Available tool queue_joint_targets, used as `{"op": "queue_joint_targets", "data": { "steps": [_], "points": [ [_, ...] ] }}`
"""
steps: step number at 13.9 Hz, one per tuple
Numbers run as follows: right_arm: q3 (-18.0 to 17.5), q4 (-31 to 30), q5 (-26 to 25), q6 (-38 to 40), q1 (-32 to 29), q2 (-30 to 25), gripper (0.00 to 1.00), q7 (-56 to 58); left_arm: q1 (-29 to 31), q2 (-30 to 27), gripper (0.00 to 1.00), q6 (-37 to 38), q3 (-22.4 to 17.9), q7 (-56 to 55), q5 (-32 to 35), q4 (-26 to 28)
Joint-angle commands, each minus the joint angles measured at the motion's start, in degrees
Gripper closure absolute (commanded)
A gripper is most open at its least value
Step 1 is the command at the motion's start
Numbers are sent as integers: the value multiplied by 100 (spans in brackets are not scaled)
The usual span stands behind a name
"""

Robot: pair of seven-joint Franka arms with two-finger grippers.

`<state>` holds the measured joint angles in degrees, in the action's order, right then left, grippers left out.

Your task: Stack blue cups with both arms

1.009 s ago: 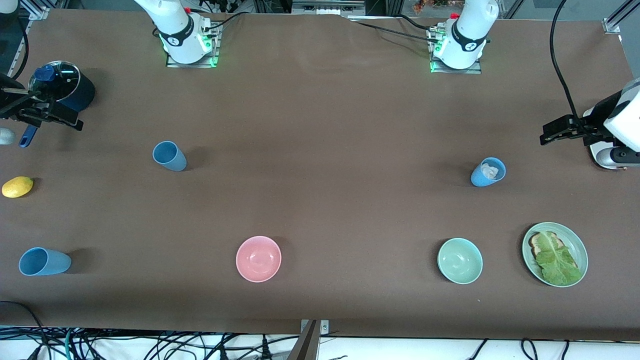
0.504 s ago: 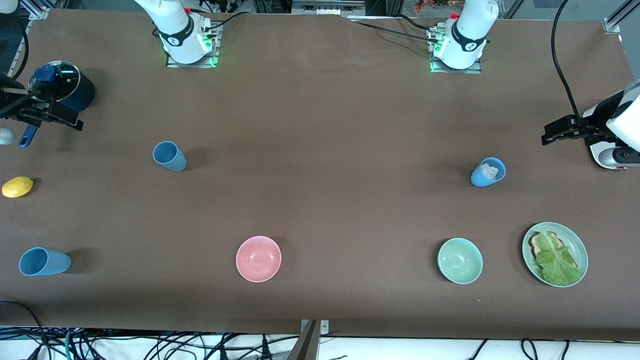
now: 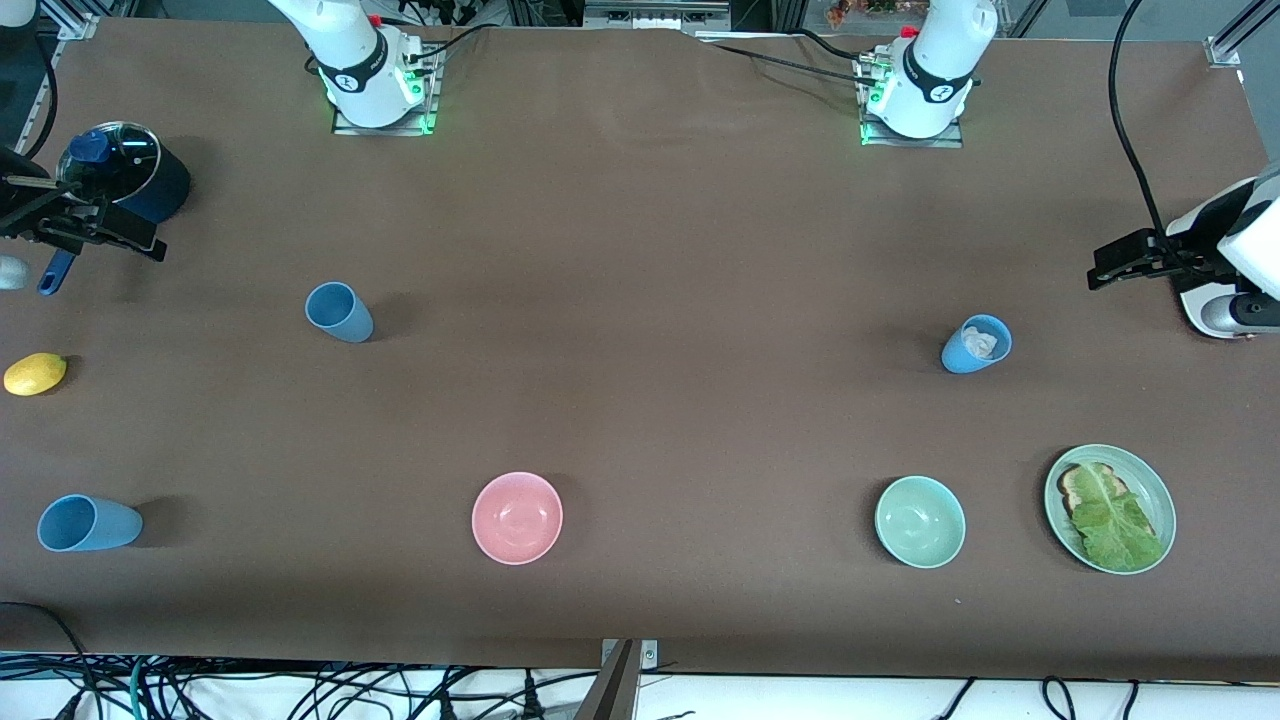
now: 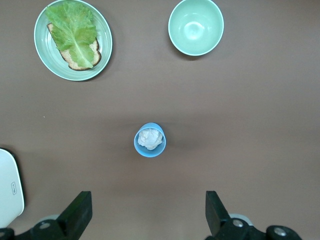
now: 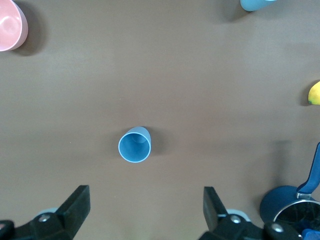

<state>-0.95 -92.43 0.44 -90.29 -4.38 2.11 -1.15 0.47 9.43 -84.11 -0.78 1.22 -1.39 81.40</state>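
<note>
Front view
Left gripper [image 3: 1103,272]: up in the air at the left arm's end of the table [image 3: 640,400], fingers wide apart, holding nothing.
Right gripper [image 3: 150,245]: in the air at the right arm's end, high up and to the side of the saucepan [image 3: 125,180]; fingers spread, holding nothing.
Cup with wad [image 3: 975,345]: upright, toward the left arm's end, a white crumpled wad inside.
Middle cup [image 3: 338,311]: upright and empty, toward the right arm's end.
Edge cup [image 3: 85,523]: by the right arm's end, nearer the camera than the lemon [image 3: 34,373].
Pink bowl [image 3: 517,517]: nearer the camera than the middle cup.
Green bowl [image 3: 920,521]: beside the plate [image 3: 1150,485], which carries bread under a lettuce leaf.

Left wrist view
Fingers [image 4: 77,216]: wide apart, nothing between them.
Cup with wad [image 4: 149,140]: upright on the table, well apart from the fingers.
Green bowl [image 4: 195,26] and plate [image 4: 42,47]: side by side.

Right wrist view
Fingers [image 5: 75,207]: wide apart, nothing held.
Middle cup [image 5: 134,145]: upright, empty, clear of the fingers.
Also seen: saucepan [image 5: 280,202], lemon [image 5: 314,93], pink bowl [image 5: 10,25], edge cup [image 5: 255,4].
</note>
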Motion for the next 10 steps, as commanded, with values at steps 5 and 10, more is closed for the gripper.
{"op": "queue_joint_targets", "data": {
  "steps": [5,10],
  "points": [
    [-2,-12,-18,55,-19,-44,0,71,23,-11,0,9,8,124,78,34],
    [-2,-12,-18,55,-19,-44,0,71,32,59,0,-26,-124,159,86,218]
  ]
}}
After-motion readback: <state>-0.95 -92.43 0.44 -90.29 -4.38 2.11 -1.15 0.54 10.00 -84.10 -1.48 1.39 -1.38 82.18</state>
